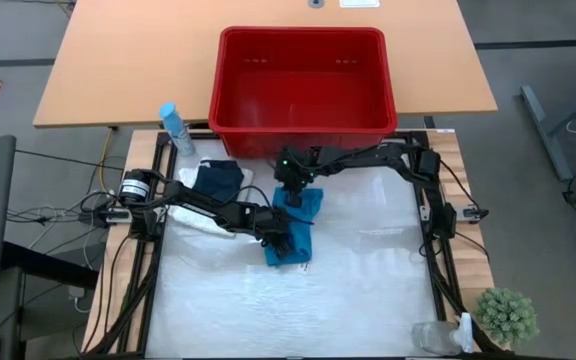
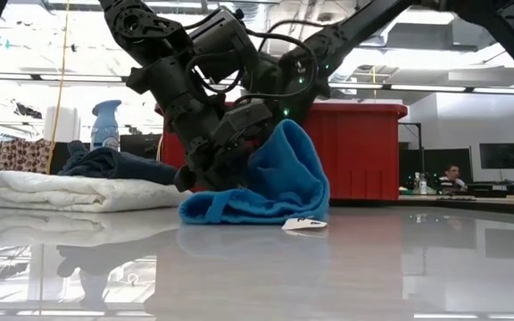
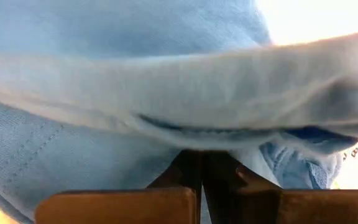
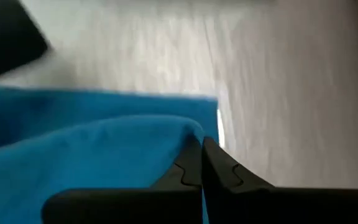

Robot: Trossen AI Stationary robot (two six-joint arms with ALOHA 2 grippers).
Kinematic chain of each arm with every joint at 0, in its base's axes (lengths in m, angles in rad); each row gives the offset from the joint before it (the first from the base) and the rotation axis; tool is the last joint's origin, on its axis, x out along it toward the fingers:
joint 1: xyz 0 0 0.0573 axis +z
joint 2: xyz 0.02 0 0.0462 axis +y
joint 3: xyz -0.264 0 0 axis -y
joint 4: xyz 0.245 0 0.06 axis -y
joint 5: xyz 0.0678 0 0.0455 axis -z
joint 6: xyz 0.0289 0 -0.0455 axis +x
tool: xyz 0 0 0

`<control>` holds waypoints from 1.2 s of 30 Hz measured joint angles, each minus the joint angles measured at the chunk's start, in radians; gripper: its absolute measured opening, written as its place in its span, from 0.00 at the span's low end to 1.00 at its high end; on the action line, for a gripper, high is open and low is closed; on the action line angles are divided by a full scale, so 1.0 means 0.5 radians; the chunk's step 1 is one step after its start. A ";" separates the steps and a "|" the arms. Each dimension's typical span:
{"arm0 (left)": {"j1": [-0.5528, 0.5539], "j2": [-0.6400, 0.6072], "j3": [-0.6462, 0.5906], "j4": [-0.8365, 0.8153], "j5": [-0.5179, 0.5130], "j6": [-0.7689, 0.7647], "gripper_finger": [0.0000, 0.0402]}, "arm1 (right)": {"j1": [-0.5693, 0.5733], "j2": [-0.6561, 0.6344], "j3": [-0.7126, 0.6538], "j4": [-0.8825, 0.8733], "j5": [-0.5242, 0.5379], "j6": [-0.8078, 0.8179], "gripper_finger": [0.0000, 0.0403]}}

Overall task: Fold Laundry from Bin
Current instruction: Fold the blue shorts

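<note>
you have the bin (image 1: 302, 80) at the far side of the table (image 1: 368, 300), behind the arms. the small cloth (image 1: 293, 228) lies near the table's middle, just in front of the bin, with the left gripper (image 1: 286, 243) on its near end and the right gripper (image 1: 293, 185) on its far end. to the cloth's left, the dark garment (image 1: 218, 180) rests on the folded white one (image 2: 70, 192). the spray bottle (image 1: 176, 128) stands behind them, left of the bin.

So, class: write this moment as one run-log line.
left gripper shut on teal cloth | right gripper shut on teal cloth | fold in progress | navy cloth on white cloth | bin empty
</note>
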 joint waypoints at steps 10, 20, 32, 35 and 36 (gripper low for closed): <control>0.002 0.000 0.000 0.000 0.075 -0.064 0.00 | 0.006 -0.016 0.005 -0.027 0.140 0.019 0.21; 0.000 -0.038 -0.002 0.008 0.143 -0.146 0.00 | -0.036 -0.095 0.005 -0.133 0.027 0.020 0.39; 0.001 -0.050 -0.003 0.023 0.144 -0.151 0.00 | 0.050 -0.140 0.005 -0.176 -0.123 -0.056 0.61; 0.001 -0.064 -0.003 0.021 0.145 -0.151 0.00 | 0.015 -0.208 0.011 -0.302 -0.069 -0.082 0.61; 0.001 -0.066 -0.003 0.017 0.145 -0.152 0.00 | -0.003 -0.219 0.011 -0.384 -0.026 -0.113 0.61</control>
